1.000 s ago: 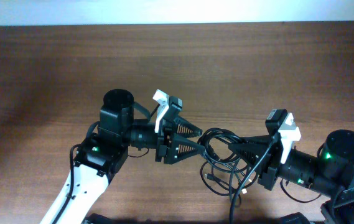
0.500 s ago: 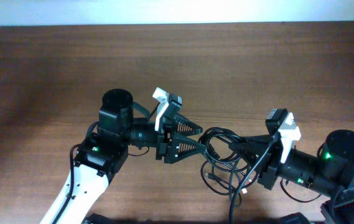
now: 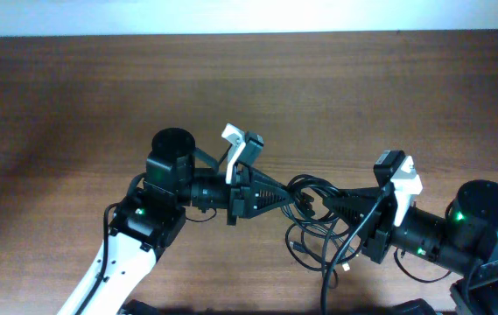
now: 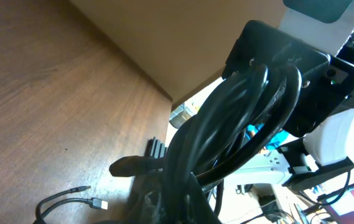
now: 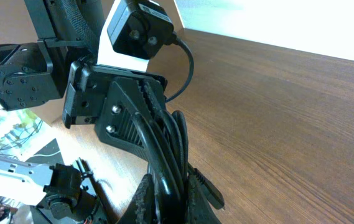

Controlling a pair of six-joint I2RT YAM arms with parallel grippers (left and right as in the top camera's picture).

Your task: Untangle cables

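Overhead view, starting at the left: a brown wood table (image 3: pixel 56 105), with the left arm (image 3: pixel 157 210) coming up from the lower left of the frame and pointing right toward the middle. The left gripper (image 3: pixel 299 199) has its jaws pinched down narrow and is clamped on a loop of the cables (image 3: pixel 317 234) pretty much dead centre.

The cables are one black tangle, sitting centre and a bit to the right. A few loops bunch up between the two grippers and the rest droops toward the bottom edge. The plugs (image 3: pixel 343 268) poke out at the low end of the bundle, and one has a pale silvery tip.

The right gripper (image 3: pixel 327 204) reaches in from the right with its jaws squeezed narrow too, gripping the same bundle. Its tip is just beside the left one's. The right arm (image 3: pixel 463 232) fills the lower right corner.

In the left wrist view, a fat bunch of cables (image 4: pixel 226 130) runs from bottom centre diagonally up into the right gripper at upper right. Two plugs hang above the table at lower left.

In the right wrist view, the left gripper sits upper left. The cables (image 5: pixel 164 155) run from it down to bottom centre, into the right gripper's own fingers, which are too close and blurry to make out well.
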